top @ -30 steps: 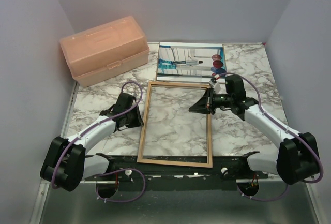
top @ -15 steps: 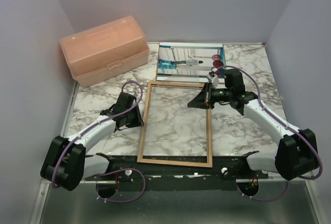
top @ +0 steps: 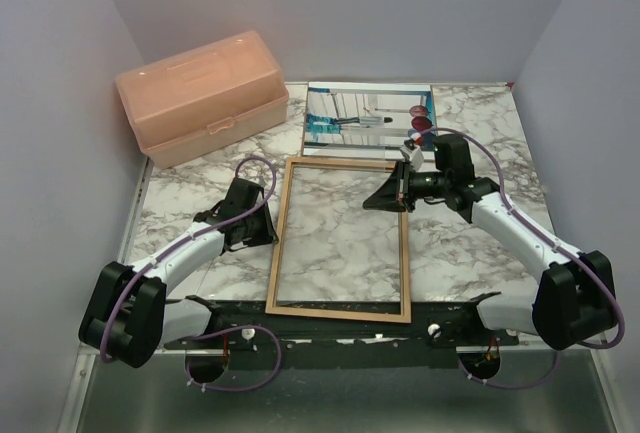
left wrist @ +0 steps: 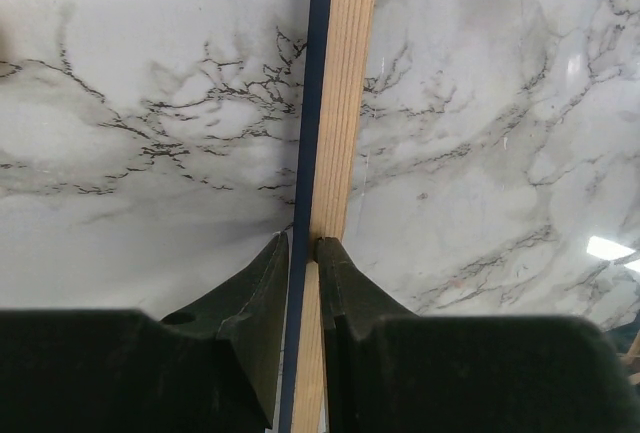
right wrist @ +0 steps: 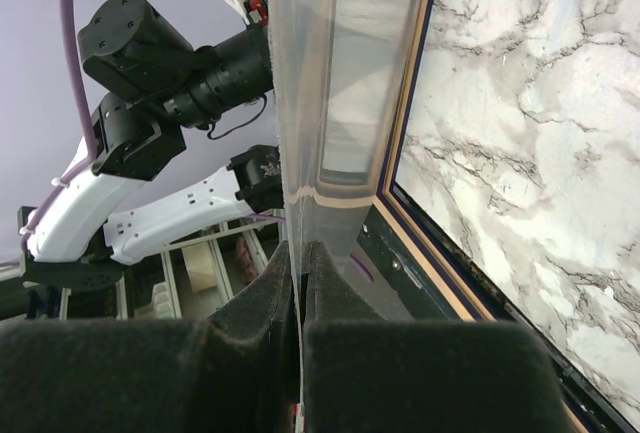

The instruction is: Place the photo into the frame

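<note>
The frame (top: 278, 253) lies flat on the marble table with its light wood face up. My left gripper (top: 266, 233) is shut on its left rail; in the left wrist view the fingers (left wrist: 262, 283) pinch the wood-and-navy rail (left wrist: 345, 73). My right gripper (top: 380, 199) hovers over the frame's upper right part, shut on the clear pane (right wrist: 320, 73), which stands edge-on from the right gripper (right wrist: 298, 248) beside the frame's navy-edged rail (right wrist: 410, 133). The photo (top: 355, 118) lies flat behind the frame, its right end partly hidden by my right arm.
A peach plastic box (top: 200, 98) stands closed at the back left. Grey walls enclose the table on three sides. The black mounting rail (top: 340, 333) runs along the near edge, just under the frame's bottom rail.
My right gripper, with the pane, has shifted slightly toward the back of the table. The left gripper and the frame have not moved.
</note>
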`<state>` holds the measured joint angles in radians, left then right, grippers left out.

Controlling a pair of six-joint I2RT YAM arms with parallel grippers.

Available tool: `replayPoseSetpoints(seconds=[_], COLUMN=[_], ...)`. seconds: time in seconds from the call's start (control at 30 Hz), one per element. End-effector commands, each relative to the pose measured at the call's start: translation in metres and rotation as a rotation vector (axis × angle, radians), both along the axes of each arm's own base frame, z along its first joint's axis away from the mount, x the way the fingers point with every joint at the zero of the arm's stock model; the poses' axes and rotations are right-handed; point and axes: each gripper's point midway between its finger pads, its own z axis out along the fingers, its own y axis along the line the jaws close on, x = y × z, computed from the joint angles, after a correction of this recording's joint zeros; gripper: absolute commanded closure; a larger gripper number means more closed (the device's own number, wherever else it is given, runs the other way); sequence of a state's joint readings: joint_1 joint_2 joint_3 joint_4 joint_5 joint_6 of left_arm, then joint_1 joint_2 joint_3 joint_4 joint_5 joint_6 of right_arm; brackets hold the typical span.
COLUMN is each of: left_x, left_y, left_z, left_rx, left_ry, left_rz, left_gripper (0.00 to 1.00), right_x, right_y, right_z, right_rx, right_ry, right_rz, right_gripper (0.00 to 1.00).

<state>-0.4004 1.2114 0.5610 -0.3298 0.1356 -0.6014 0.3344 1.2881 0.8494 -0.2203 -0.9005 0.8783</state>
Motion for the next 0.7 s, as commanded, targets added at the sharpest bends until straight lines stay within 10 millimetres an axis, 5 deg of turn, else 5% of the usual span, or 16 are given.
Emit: replayPoseSetpoints(seconds=[0.0,0.67], left_x=[0.002,0.002], left_y=[0.009,0.009], left_z=[-0.005,-0.006], left_rx=[0.054,0.054], left_ry=[0.003,0.005], left_rz=[0.01,0.008], left_gripper=[0.8,0.81], right_x=[-0.008,0.0], right_y=[0.0,0.001], right_z=[0.006,-0.018], right_rx=[0.017,-0.008], right_ry=[-0.033,0.002], right_rz=[0.035,0.029], right_gripper=[0.99,1.0])
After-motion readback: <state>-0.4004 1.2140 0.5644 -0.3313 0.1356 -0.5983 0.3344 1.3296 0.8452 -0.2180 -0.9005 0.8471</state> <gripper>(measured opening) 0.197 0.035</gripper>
